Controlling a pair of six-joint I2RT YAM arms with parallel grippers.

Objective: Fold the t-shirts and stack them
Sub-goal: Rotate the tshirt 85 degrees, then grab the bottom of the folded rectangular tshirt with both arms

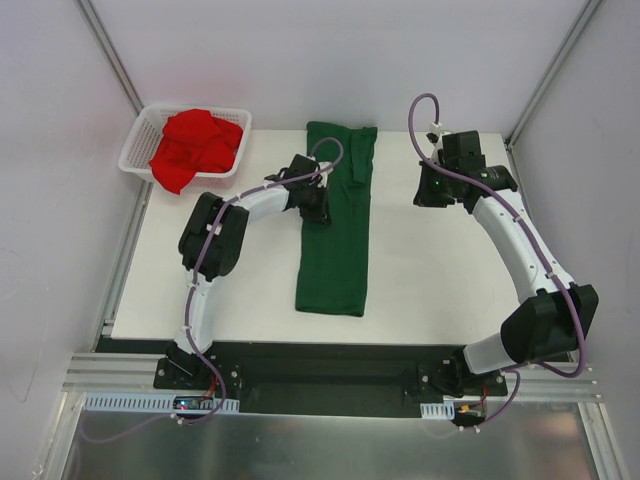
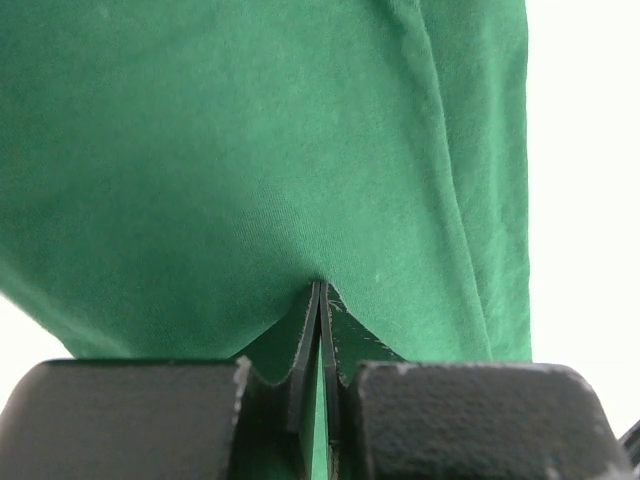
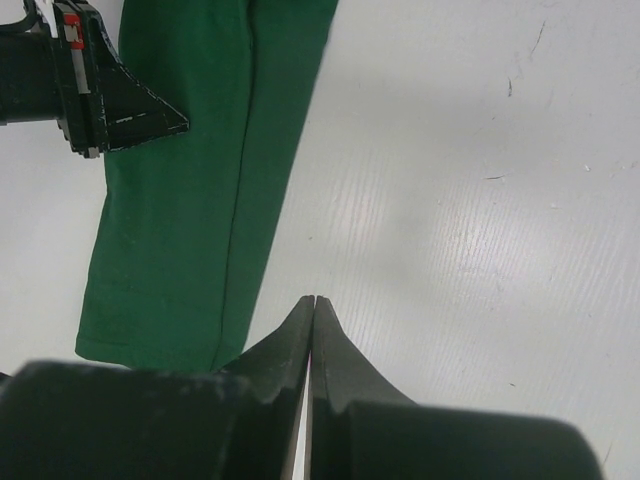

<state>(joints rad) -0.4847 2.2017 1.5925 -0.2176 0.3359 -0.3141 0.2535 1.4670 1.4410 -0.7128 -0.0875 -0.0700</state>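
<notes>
White tabletop [image 1: 430,280]: rectangular and flat, carrying every item below.

Dark green t-shirt [image 1: 335,240]: folded into a long narrow strip. It lies along the middle of the tabletop, running from the far edge towards the near edge, with a lengthwise crease down its right side.

Right arm [image 1: 520,250]: curves up along the right edge of the tabletop, wrist towards the far right corner.

Left arm [image 1: 215,235]: bends in from the near left corner, wrist over the left edge of the green strip.

White mesh basket [image 1: 135,150]: sits at the far left corner of the tabletop.

Bright red t-shirt [image 1: 195,148]: a crumpled heap in the basket, spilling over its near rim.

Left gripper [image 2: 318,290]: fingers pressed together with nothing between them, tips resting on the dark green t-shirt, the cloth flat under them.

Right gripper [image 3: 313,300]: fingers closed tip to tip with nothing between them. It is over bare tabletop just right of the green strip.
</notes>
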